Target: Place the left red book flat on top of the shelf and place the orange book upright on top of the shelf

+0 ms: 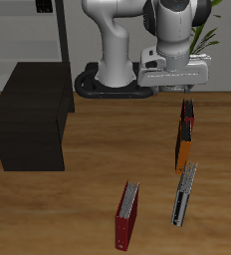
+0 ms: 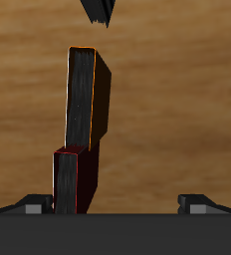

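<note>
Dark-red thin hardcover, the left red book (image 1: pixel 187 118), stands on the wood table touching the orange book (image 1: pixel 184 151), long axes running front to back; the black boxy shelf (image 1: pixel 33 129) sits well apart. Gripper (image 1: pixel 184 94) hovers above, its jaws open.

Wrist view: red book (image 2: pixel 76 179) sits off-centre between spread jaws, so I'd say centre, descend, then grip

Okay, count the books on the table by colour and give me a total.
Red books: 2, the left red book under the pincer, and a brighter red book near the front edge
Orange books: 1, the orange book
Grey-white books: 1, the grey-white book
Total: 4
</note>
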Controlling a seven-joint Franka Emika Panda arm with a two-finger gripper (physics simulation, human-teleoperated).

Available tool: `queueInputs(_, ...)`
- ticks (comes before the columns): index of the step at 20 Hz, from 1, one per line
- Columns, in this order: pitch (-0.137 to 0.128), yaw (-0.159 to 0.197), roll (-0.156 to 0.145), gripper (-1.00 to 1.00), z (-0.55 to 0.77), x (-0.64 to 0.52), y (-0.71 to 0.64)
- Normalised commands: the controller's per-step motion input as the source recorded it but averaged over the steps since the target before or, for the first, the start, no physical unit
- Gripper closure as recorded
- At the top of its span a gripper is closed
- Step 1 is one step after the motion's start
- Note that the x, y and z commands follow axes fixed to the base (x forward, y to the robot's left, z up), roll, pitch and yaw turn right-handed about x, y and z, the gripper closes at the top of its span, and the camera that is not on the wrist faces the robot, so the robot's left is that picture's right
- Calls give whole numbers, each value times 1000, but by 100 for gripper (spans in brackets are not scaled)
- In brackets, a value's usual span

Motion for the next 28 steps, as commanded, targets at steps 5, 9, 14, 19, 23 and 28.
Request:
queueInputs(5,-23,29,15,-100,-78,-76,248)
queueInputs(9,-14,-2,-41,-100,-202,-29,172)
queueInputs(14,3,-11,-4,-100,-302,-75,322)
queueInputs(19,-12,13,-4,-100,-199,-72,226)
queueInputs(23,-16,6,-14,-100,-177,-57,245)
queueInputs(28,23,21,-11,-100,-274,3,102)
